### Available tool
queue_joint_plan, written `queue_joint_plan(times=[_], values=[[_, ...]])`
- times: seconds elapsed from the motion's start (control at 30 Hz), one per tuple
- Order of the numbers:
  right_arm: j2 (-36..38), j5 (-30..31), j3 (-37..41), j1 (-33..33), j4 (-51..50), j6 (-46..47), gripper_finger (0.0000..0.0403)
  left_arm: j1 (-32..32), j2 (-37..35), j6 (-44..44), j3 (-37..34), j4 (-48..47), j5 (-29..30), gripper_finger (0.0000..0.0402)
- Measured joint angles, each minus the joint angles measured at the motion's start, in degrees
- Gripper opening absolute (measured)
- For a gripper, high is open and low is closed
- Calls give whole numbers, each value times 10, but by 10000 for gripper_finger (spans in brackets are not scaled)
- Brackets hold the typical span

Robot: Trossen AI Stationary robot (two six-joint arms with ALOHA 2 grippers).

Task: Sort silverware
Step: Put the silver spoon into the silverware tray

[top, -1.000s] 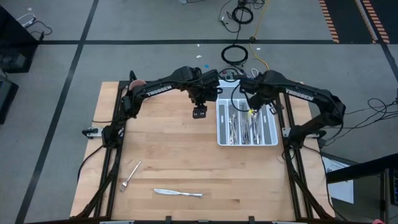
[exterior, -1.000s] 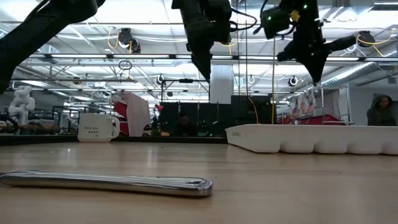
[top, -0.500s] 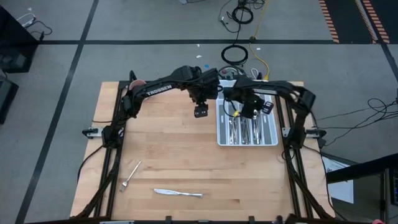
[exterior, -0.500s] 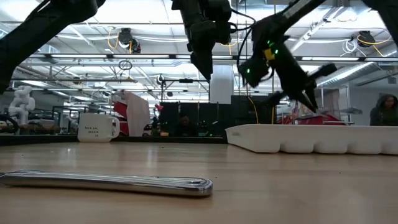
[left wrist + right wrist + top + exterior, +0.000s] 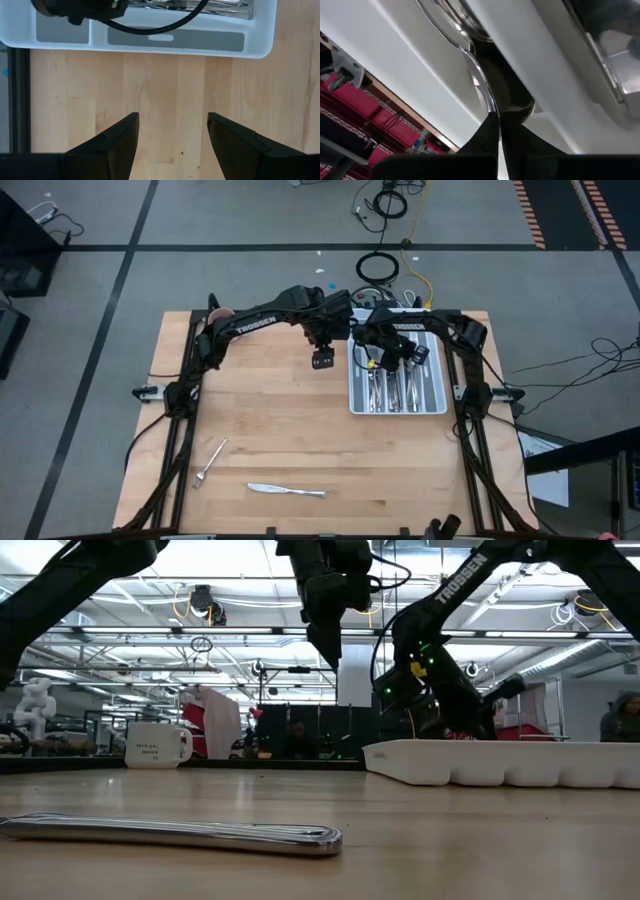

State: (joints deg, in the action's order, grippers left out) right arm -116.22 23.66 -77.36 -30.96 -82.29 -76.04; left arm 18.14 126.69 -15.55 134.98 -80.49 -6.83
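Over the white tray (image 5: 438,406), your right gripper (image 5: 378,360) has dropped in from above, clamped on a piece of silverware (image 5: 477,85). Left gripper (image 5: 322,361) hangs open beside it. Fork (image 5: 208,462) and knife (image 5: 287,491) remain near.

A fork (image 5: 209,462) lies slanted on the worktop's near left part. A knife (image 5: 287,491) lies flat and crosswise near the front edge, well apart from the fork. More silverware (image 5: 397,385) lies lengthwise in a white tray's (image 5: 436,407) compartments at the far right.
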Motion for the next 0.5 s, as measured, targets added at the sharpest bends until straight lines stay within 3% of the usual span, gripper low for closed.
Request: queue_joint_plan(times=[0.3,0.5], values=[[1,-14,0,3,28,57,3,7,0,-2,0,-1,0,242],[1,-30,0,3,26,123,42,8,0,-2,0,-2,0,242]])
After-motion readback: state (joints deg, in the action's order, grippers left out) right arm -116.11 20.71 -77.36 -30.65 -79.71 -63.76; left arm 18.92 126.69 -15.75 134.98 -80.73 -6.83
